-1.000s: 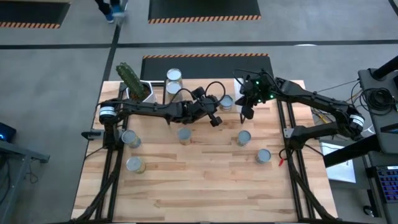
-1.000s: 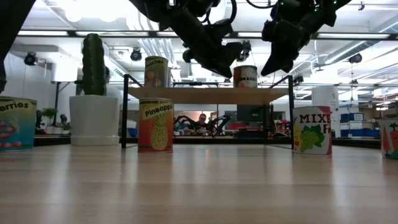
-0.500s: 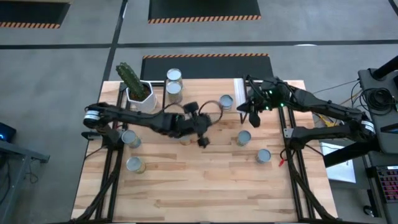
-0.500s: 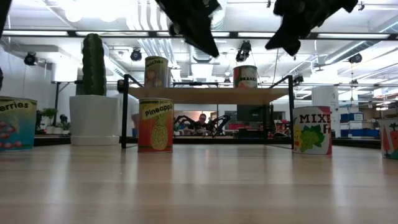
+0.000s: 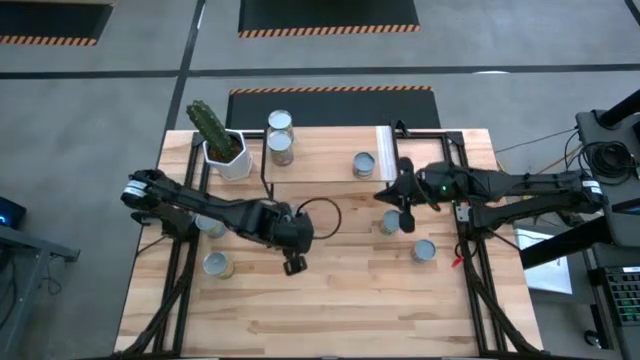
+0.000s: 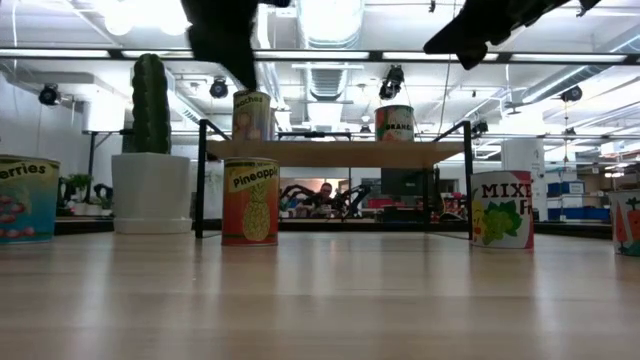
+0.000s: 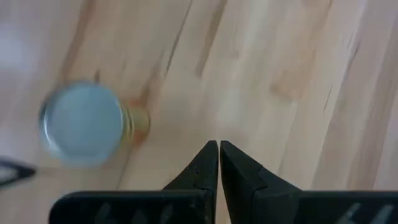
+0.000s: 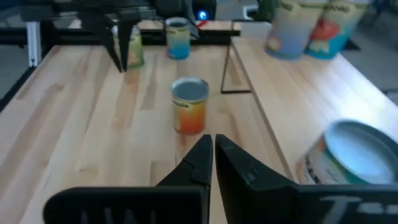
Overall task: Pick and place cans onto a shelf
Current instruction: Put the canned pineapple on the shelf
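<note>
The shelf (image 5: 322, 155) stands at the table's far side, with two cans (image 5: 280, 123) (image 5: 281, 149) near its left end and one can (image 5: 364, 165) near its right end. Other cans stand upright on the tabletop: two at the left (image 5: 210, 226) (image 5: 217, 264), two at the right (image 5: 390, 223) (image 5: 424, 250), and an orange-labelled can (image 8: 189, 106) mid-table, in front of the shelf. My left gripper (image 7: 219, 144) (image 5: 294, 268) is shut, points down over bare wood mid-table and holds nothing. My right gripper (image 8: 212, 138) (image 5: 381, 196) is shut and hangs in the air near the shelf's right end, pointing toward the table's left.
A white pot with a green cactus (image 5: 222, 150) stands at the far left corner, beside the shelf. Black frame rails (image 5: 468, 240) run along the table's left and right sides. Bare wood (image 5: 330, 310) fills the near half of the table.
My left gripper has swung away from the shelf toward the table's near edge and left, tipping from a slant to pointing down. My right gripper has drawn back from over the shelf's right end toward the near edge. Both stayed shut. No can moved.
</note>
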